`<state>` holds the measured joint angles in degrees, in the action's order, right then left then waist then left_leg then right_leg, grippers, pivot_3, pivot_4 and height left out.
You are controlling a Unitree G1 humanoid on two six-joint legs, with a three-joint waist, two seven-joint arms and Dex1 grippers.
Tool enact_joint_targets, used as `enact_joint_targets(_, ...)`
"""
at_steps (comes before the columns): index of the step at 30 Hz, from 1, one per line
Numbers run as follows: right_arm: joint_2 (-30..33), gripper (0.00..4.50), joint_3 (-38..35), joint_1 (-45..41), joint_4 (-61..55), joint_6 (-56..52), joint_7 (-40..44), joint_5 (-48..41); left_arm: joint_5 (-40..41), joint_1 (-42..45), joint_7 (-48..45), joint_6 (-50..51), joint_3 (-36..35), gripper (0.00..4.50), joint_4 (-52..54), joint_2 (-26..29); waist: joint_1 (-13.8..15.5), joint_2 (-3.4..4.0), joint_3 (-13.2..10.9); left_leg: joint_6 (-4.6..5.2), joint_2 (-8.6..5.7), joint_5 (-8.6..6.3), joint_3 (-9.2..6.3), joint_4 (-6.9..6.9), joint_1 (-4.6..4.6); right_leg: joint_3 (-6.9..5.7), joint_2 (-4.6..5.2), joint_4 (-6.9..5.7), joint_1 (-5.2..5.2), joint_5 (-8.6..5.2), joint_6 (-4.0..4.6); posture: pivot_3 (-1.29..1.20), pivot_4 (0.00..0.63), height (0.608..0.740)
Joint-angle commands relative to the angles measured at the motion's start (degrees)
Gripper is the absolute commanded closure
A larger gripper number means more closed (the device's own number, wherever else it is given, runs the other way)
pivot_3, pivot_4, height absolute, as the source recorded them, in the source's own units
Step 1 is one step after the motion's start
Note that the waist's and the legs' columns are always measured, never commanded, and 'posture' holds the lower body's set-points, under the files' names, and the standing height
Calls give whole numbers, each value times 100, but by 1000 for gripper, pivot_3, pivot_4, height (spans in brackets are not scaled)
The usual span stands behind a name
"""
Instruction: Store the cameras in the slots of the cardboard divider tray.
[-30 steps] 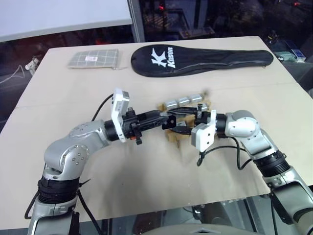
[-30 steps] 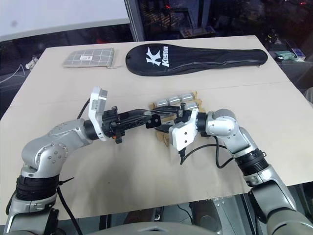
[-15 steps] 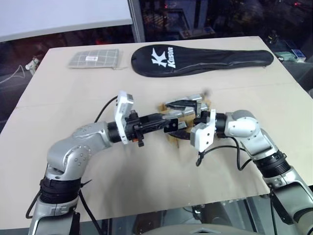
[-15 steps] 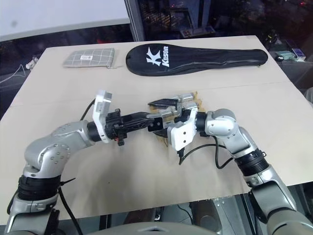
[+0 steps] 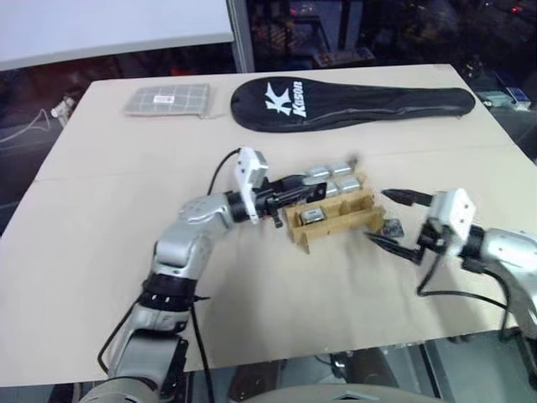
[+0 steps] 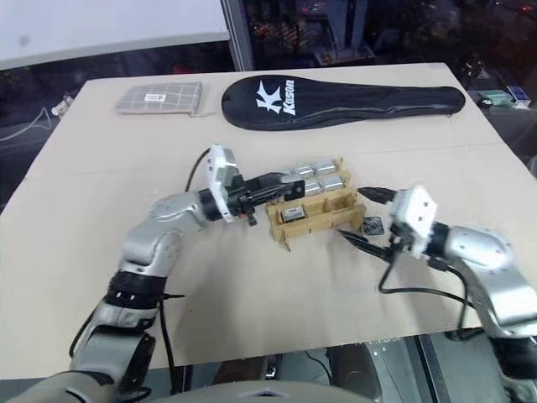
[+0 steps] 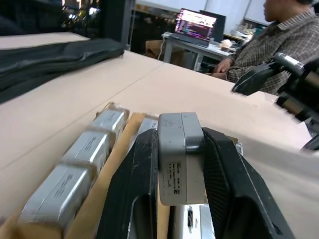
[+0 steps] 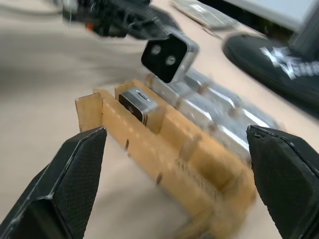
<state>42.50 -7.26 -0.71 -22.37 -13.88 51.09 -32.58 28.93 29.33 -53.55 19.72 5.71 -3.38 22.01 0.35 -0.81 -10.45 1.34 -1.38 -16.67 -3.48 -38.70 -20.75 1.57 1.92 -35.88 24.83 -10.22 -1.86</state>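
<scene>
The cardboard divider tray (image 5: 337,225) stands at the table's middle. Several silver-grey cameras (image 5: 334,171) lie in the slots of its two far rows, and one camera (image 5: 312,217) lies in the near row. My left gripper (image 5: 312,186) is shut on another camera (image 7: 180,162), held just above the tray's left end with its black face (image 8: 166,58) towards the right arm. My right gripper (image 5: 377,216) is open to the right of the tray, its fingers (image 8: 75,184) spread wide and empty. A loose camera (image 6: 370,225) lies on the table between those fingers.
A long black racket cover (image 5: 352,102) and a grey checked pouch (image 5: 168,99) lie along the table's far side. A person (image 7: 281,37) sits at a desk with a laptop (image 7: 197,25) beyond the table. Bare tabletop (image 5: 277,285) lies in front of the tray.
My right gripper opened and pulled back to the right, away from the tray; a camera now shows in the near row. My left gripper moved right over the tray with its camera.
</scene>
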Motion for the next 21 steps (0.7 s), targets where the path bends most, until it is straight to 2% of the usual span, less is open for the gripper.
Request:
enact_joint_targets(1,-25,45,-917,905,-392,-370,207,-930,-230,174,-344,-582,86,3824,-251,-153,49,0,1,0,-2,0,-5,0,0,-3,-1,-1,-2,0,0,0,150,740)
enact_joint_targets(3,-73,45,-1325,1550,-407,-328,381,-1048,-445,205,-415,-819,191,3824,-448,-217,49,0,1,1,-1,0,-10,0,-4,-7,-1,2,-4,0,-1,0,150,740)
enact_joint_targets(6,-363,45,-1747,2014,-169,97,530,-1044,-623,279,-409,-1000,210,3824,-687,-328,27,-2,1,5,-3,-2,5,-9,-3,3,5,2,-6,0,-6,0,150,740)
enact_joint_targets(9,-476,45,-1916,2383,130,584,1123,-871,-716,338,-534,-1140,217,3824,-854,-414,13,-2,1,8,0,-4,10,-25,-1,7,0,2,-9,-6,-38,0,150,740)
enact_joint_targets(14,-685,45,-2062,2399,540,1305,1938,-990,-855,376,-621,-1484,210,3824,-1067,-598,-12,-2,1,8,7,-4,9,-50,5,6,-14,-3,-22,2,-52,0,150,740)
enact_joint_targets(21,-501,45,-2261,2437,892,1243,2420,-1183,-1062,267,-507,-2063,189,3824,-1337,-889,7,-2,1,8,5,-4,6,-54,1,8,-9,0,-25,4,-55,0,150,740)
